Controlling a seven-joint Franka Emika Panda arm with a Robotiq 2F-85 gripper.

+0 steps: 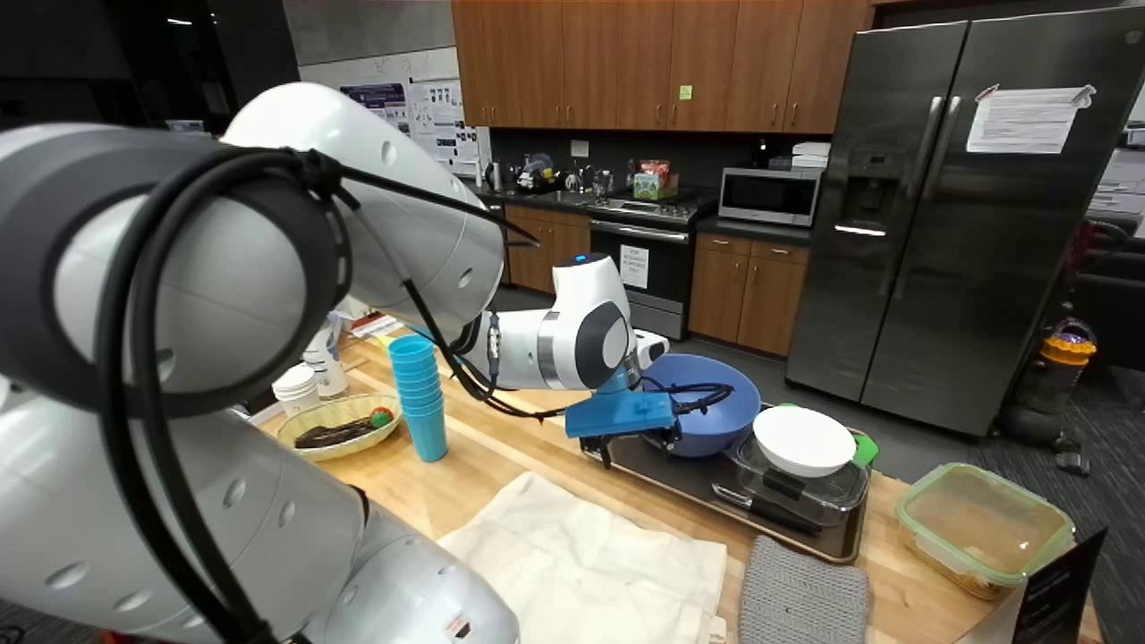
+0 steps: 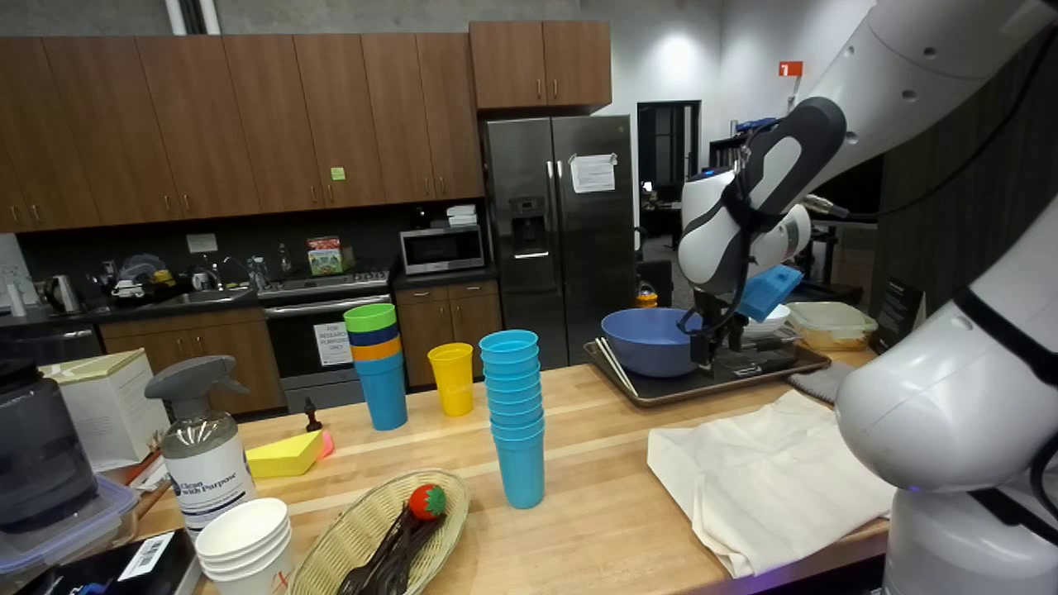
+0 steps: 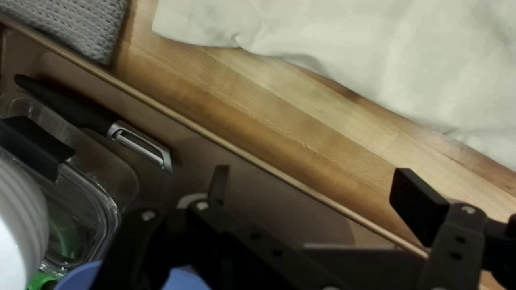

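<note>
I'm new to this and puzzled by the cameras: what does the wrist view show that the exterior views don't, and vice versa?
Only the wrist view looks down past the open end effector, with a close look at the slotted head of the peeler. Only the exterior views show the white arm, stacked blue cups and refrigerator. All share the tray, blue bowl and white cloth.

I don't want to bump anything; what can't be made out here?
Blue bowl: in the wrist view, partly hidden by the gripper, cut off by the bottom edge.
White bowl: cut off by the wrist view's left edge.
Cream cloth: cut off by the wrist view's top and right edges.
Fridge notice: writing too small to read in both exterior views.
</note>
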